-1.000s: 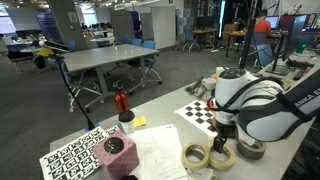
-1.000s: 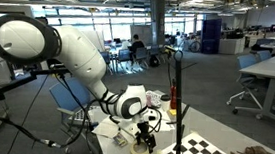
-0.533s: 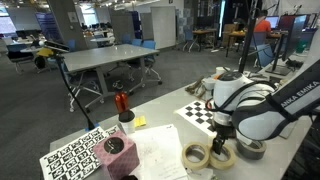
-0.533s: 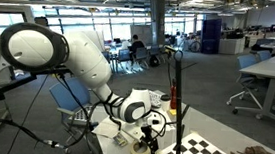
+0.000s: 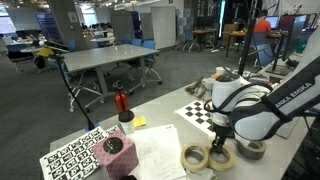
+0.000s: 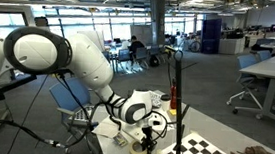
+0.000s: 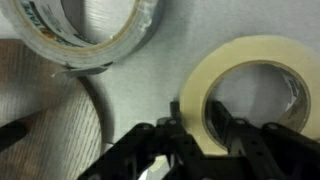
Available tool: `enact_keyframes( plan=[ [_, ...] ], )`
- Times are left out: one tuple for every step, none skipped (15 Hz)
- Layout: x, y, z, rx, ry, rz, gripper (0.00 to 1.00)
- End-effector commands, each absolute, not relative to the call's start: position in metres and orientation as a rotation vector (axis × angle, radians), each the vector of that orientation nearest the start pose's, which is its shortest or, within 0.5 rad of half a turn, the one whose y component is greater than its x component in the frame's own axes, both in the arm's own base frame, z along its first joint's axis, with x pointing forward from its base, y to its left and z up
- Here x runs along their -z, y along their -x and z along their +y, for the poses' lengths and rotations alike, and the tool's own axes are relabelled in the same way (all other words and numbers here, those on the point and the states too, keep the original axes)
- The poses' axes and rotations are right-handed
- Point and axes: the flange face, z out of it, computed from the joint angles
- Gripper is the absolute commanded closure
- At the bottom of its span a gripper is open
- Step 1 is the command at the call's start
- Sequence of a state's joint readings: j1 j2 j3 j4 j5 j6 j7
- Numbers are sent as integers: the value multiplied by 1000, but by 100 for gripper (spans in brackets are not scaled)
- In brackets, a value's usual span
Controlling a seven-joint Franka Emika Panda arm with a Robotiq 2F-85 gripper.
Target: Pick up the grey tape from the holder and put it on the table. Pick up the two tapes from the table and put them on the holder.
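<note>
Cream tape roll (image 7: 250, 50) lies flat on the grey tabletop (image 7: 150, 95); the fingers (image 7: 182, 138) straddle its near wall, one inside, one outside; a second cream roll (image 7: 110, 55) sits just beside.

You have two rolls lying flat on the surface, hole upward, near each other but not touching. The cream tape (image 7: 250, 90) is a plain ring with a wide hollow. Its near wall stands between the fingers (image 7: 172, 140), one outside the ring and one inside; contact cannot be confirmed. The pale tape (image 7: 90, 35) has a printed core. In an exterior view the grey tape (image 5: 250, 149) also lies flat, just beyond the cream tape.
</note>
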State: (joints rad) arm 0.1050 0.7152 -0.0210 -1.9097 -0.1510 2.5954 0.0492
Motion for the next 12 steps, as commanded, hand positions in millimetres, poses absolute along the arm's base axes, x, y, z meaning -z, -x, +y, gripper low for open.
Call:
enact_keyframes(
  plan=[
    [-112,-620,54,-75,3199,-299,94],
    [-114,-619,55,-71,3204,-303,97],
    [-115,-618,55,-67,3208,-304,94],
    [-117,-617,56,-58,3216,-301,94],
    [-119,-616,57,-52,3220,-297,94],
    [-122,-613,57,-48,3224,-291,94],
    [-124,-610,58,-51,3230,-286,94],
    [-126,-607,59,-52,3236,-280,94],
    [-128,-604,59,-57,3240,-274,94],
    [-131,-600,60,-63,3247,-268,94],
    [-133,-597,60,-68,3249,-264,94],
    [-137,-592,61,-76,3250,-259,94]
  ],
)
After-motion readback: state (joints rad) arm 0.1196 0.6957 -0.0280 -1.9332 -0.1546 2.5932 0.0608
